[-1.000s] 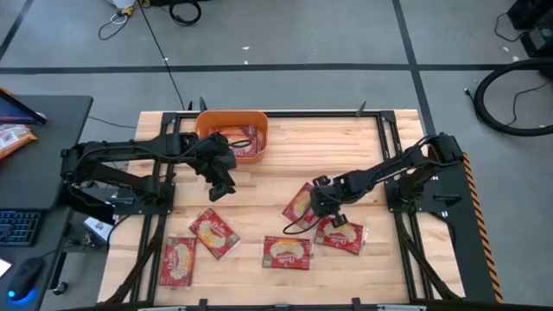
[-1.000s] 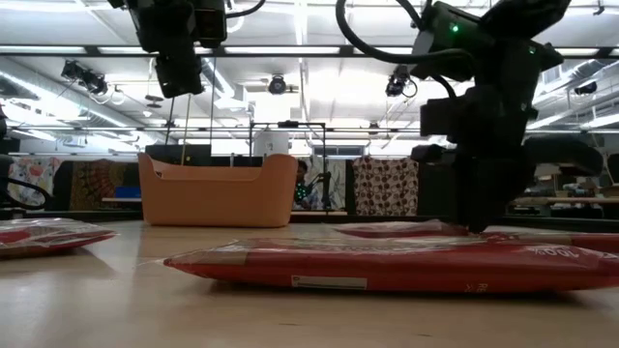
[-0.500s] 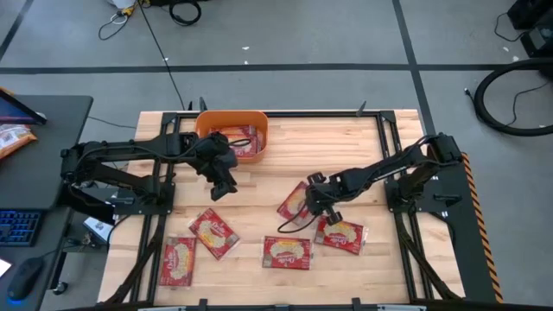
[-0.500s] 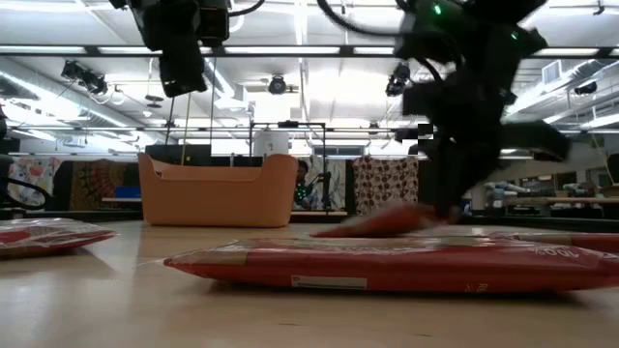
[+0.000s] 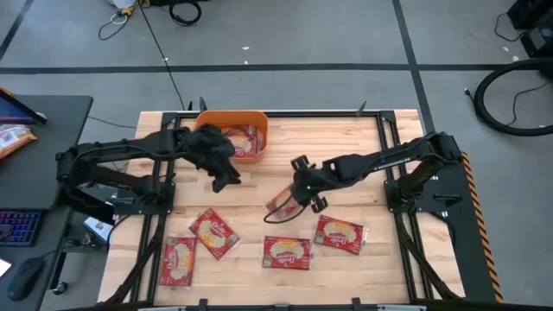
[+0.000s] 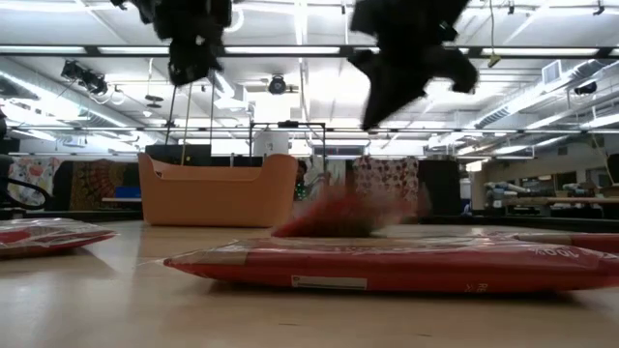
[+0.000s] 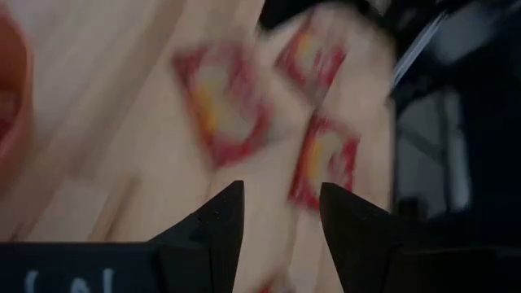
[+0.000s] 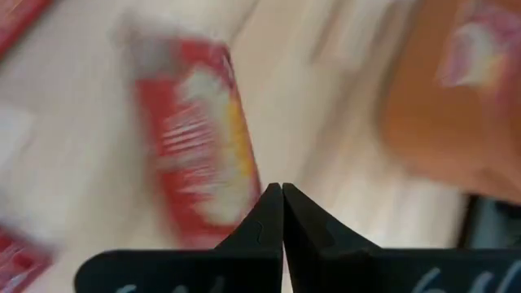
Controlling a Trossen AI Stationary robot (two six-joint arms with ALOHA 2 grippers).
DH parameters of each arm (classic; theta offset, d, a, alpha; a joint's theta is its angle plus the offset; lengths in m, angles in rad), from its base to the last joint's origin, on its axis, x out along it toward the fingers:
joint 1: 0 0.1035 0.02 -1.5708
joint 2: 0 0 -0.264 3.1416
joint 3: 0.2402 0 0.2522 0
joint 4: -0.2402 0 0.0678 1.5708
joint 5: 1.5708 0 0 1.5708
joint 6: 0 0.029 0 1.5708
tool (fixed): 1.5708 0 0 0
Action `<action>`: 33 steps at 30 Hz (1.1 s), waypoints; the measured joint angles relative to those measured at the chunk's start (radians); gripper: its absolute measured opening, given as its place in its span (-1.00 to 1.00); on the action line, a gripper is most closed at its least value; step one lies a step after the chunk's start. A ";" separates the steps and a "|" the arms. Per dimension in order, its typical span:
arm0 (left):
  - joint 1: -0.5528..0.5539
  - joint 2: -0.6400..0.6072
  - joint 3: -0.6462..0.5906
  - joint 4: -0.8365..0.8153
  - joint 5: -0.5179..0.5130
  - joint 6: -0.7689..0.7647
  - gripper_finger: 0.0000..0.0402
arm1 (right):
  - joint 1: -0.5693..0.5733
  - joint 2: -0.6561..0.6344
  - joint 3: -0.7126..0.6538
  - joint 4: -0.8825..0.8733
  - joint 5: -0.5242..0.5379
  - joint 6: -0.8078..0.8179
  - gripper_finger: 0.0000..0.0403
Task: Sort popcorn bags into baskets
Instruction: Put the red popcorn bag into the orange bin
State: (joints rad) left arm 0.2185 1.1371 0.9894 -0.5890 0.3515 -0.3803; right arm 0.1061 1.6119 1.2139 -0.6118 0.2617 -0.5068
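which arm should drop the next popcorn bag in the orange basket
The right arm. Its tool is shut and empty above a popcorn bag, between the loose bags and the orange basket. The left tool hangs open and empty near the basket.

Right claw pinched closed mid-table; left claw spread, raised.
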 joint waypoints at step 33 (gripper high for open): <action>-0.023 -0.130 0.001 0.002 -0.035 -0.050 -0.17 | -0.325 0.198 0.026 -0.206 -0.589 0.852 -0.18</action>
State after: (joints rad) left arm 0.1951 1.0070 0.9901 -0.5875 0.3164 -0.4305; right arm -0.2189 1.8099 1.2394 -0.8174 -0.3272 0.3453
